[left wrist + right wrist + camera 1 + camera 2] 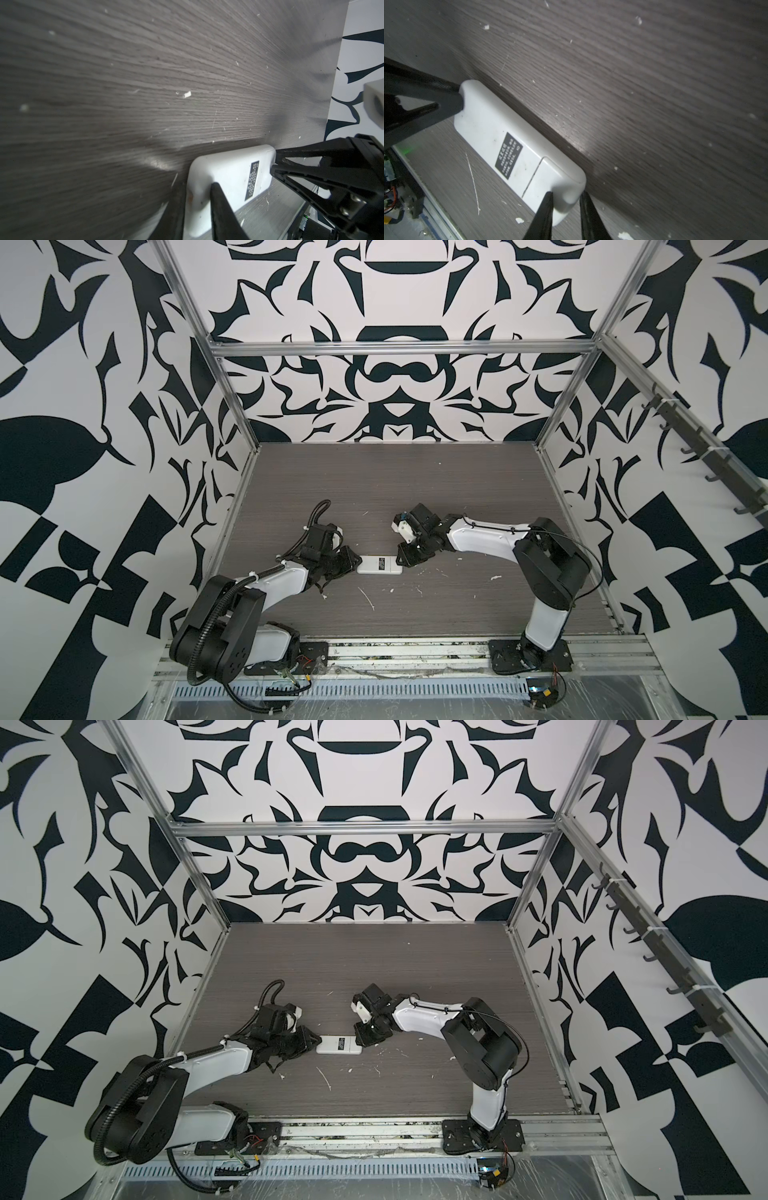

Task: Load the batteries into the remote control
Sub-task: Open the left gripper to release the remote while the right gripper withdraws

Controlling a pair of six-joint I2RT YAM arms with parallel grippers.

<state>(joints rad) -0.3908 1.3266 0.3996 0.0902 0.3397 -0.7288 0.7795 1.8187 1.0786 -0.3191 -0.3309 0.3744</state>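
Remote control (380, 565), slim white plastic slab with black label, lies back-up on the grey wood-grain tabletop (374, 489), left pincer (197, 185) clamped on one end, right pincer (566, 194) straddling the cover end, grip unclear; white cover plate (550, 178) sits flush, no batteries visible, so loading likely finished.

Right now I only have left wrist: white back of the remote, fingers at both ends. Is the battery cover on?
Observer: Yes. The right wrist view shows the cover panel in place on the remote control, seam closed, beside the black label.
Operator: Which end?
Observer: The end between the fingers of the right gripper.
Operator: Loose batteries anywhere?
Observer: None visible in both top views; only white scraps on the table.
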